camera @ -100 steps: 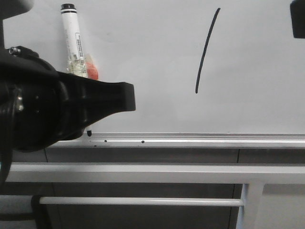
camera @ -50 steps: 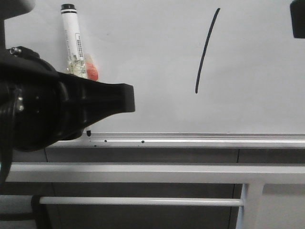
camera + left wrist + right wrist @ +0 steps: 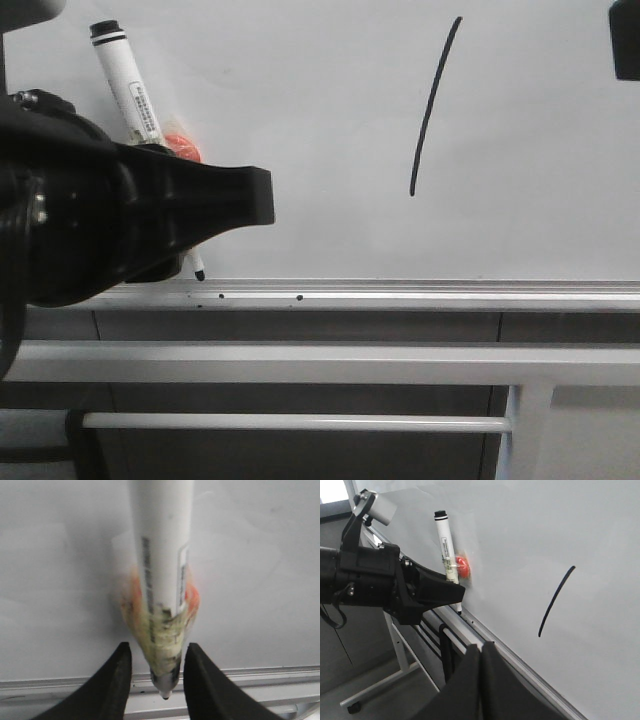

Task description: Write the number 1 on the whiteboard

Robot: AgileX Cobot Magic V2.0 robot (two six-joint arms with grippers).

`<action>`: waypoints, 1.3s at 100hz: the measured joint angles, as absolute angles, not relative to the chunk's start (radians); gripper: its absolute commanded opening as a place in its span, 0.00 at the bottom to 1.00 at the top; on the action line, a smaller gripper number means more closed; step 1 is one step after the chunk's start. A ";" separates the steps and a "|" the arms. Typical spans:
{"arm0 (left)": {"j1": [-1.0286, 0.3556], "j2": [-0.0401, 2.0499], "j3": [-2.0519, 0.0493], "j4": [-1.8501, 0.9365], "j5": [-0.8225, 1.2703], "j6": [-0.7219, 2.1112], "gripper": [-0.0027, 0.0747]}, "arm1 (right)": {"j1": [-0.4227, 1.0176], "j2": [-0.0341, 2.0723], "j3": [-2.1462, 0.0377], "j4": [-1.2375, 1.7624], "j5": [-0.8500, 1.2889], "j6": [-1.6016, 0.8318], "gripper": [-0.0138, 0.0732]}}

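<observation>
Stroke done — marker at the rail.
The number 1 (image 3: 434, 105), a thin, slightly curved black line, sits toward the upper right of the glossy whiteboard (image 3: 320, 220); writing looks complete. Left gripper (image 3: 157, 672) jaws stand narrowly parted around the white marker pen (image 3: 130, 88) with its taped red ball (image 3: 183, 147) — tip just above the aluminium rail (image 3: 420, 293). Right gripper (image 3: 480, 655): jaws appear shut, empty.

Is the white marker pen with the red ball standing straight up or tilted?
Tilted: the white marker pen leans its capped end left, tip down near the silver rail.
</observation>
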State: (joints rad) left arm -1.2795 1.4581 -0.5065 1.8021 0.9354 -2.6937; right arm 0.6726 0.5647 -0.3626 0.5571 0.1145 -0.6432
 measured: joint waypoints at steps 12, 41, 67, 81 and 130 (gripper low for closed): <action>-1.280 1.458 -0.507 1.802 0.936 -2.694 0.35 | 0.673 0.565 -0.363 0.557 0.115 -0.643 0.09; -1.280 1.458 -0.507 1.802 0.936 -2.659 0.35 | 0.673 0.565 -0.363 0.557 0.115 -0.643 0.09; -1.307 1.446 -0.507 1.799 0.938 -2.570 0.39 | 0.673 0.565 -0.363 0.557 0.115 -0.643 0.09; -1.314 1.445 -0.507 1.799 0.940 -2.557 0.45 | 0.673 0.565 -0.363 0.557 0.115 -0.643 0.09; -1.397 1.423 -0.474 1.703 1.048 -2.513 0.45 | 0.673 0.565 -0.363 0.557 0.115 -0.643 0.09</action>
State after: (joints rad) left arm -1.3966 1.4233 -0.4745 1.7032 1.0482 -2.5126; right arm 0.6726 0.5647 -0.3626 0.5571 0.1145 -0.6432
